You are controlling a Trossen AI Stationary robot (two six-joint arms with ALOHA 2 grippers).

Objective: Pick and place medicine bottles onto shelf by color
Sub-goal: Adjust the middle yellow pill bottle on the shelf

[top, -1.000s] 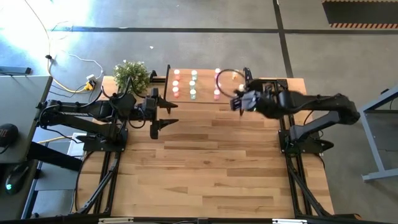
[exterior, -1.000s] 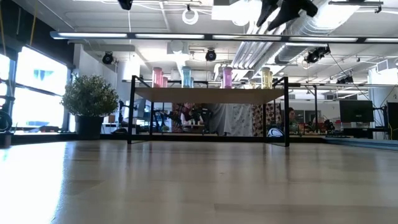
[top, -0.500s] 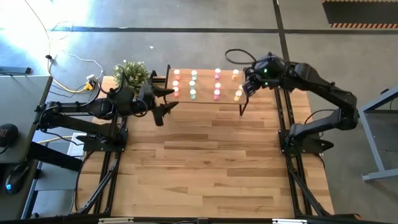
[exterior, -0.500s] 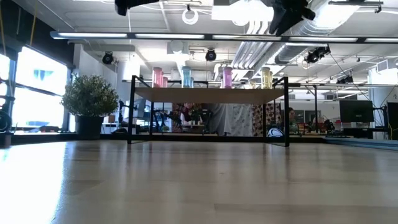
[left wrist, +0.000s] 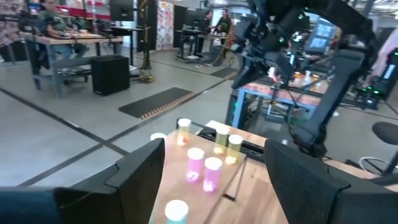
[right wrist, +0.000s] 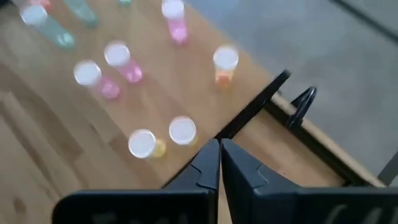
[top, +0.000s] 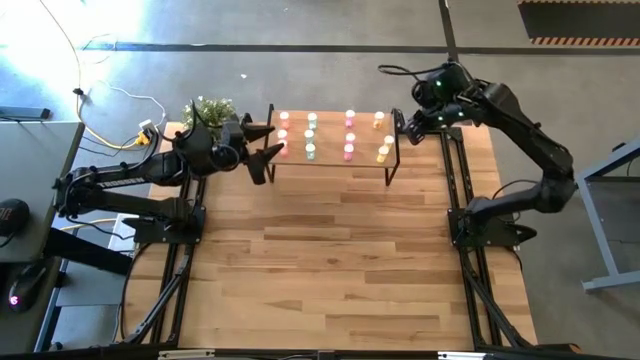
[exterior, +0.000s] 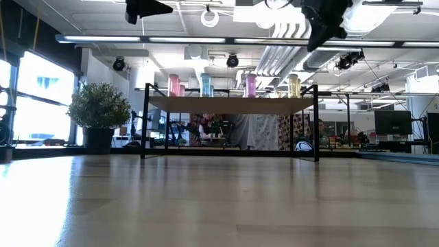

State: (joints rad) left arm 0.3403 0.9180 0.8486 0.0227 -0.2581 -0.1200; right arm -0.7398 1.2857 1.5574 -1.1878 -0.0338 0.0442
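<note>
Wooden shelf (top: 330, 163) carries colour-sorted medicine bottles (top: 348, 137) in columns.

A small light-wood shelf (top: 330, 160) on thin black legs is seen at the far edge of a wood-plank table (top: 330, 260), beside a potted plant (top: 205, 115); medicine bottles (top: 312, 135) are lined up by colour on its top

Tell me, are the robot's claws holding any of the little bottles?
No. The left gripper is open with nothing between its fingers. The right gripper is shut on nothing. The medicine bottles all stand on the shelf.
</note>
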